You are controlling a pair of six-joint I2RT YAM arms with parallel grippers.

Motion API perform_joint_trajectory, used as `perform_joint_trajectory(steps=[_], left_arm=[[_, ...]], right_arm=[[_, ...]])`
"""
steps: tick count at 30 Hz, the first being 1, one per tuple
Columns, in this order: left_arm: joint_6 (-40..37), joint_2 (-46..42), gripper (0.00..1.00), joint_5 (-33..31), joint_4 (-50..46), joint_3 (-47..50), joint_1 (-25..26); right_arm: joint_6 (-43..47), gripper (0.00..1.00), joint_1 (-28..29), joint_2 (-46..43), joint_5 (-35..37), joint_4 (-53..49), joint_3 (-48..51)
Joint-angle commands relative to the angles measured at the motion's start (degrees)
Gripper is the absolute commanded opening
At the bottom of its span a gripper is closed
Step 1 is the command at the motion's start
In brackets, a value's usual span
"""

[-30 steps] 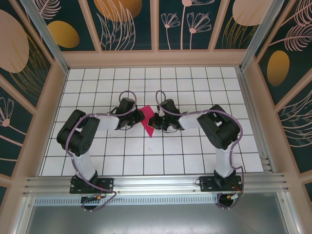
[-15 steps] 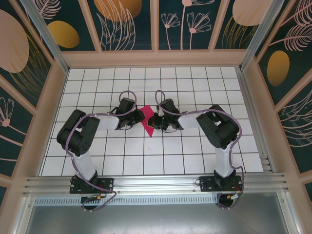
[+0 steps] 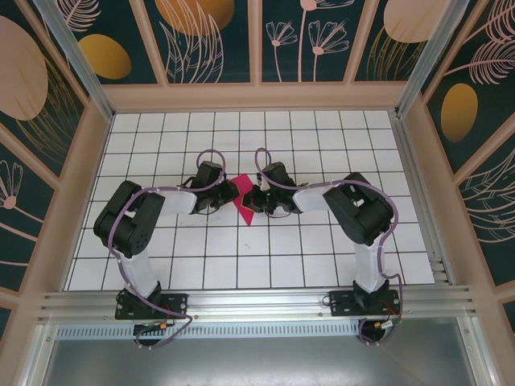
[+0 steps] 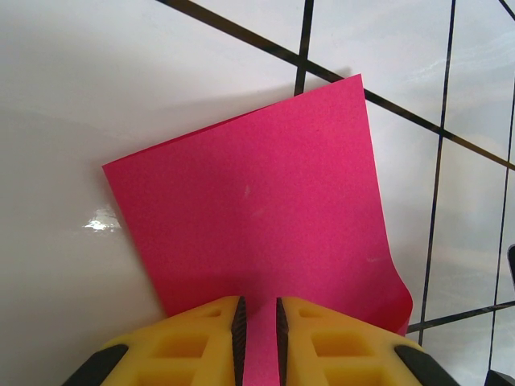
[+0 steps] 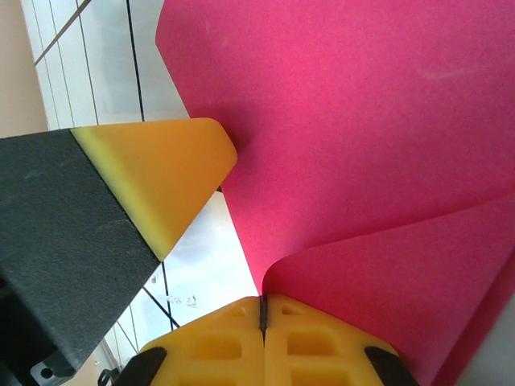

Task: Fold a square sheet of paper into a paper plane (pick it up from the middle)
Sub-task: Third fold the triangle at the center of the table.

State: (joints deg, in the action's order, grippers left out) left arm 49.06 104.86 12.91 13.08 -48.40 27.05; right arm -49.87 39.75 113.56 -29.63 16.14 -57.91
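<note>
My right gripper (image 5: pixel 263 310) is pressed together on a curled-up edge of the square sheet of paper (image 5: pixel 338 121) — the rest spreads flat ahead of it on the counter (image 5: pixel 193 257). The left gripper (image 4: pixel 257 322) stands a sliver apart at the sheet's near edge — pink shows in the gap

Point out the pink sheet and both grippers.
square sheet of paper (image 4: pixel 265 209), left wrist view, flat middle of the sheet.
left gripper (image 4: pixel 259 304), left wrist view, gap between its yellow fingertips.
right gripper (image 5: pixel 262 301), right wrist view, seam where its fingertips meet.
</note>
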Motion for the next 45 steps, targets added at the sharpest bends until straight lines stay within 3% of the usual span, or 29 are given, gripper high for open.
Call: perform_joint_trajectory(steps=[1,45], left_arm=[[-1.09,2.28,0.22,0.36,-2.14,0.01,-0.07],[-0.86,0.73,0.22,0.04,-2.42,0.14,-0.07]], right_arm=[[1.30,0.02,0.36,1.77,-0.04,0.53,-1.45],[2.58,0.04,0.63,2.64,4.00,-4.14,-2.10]])
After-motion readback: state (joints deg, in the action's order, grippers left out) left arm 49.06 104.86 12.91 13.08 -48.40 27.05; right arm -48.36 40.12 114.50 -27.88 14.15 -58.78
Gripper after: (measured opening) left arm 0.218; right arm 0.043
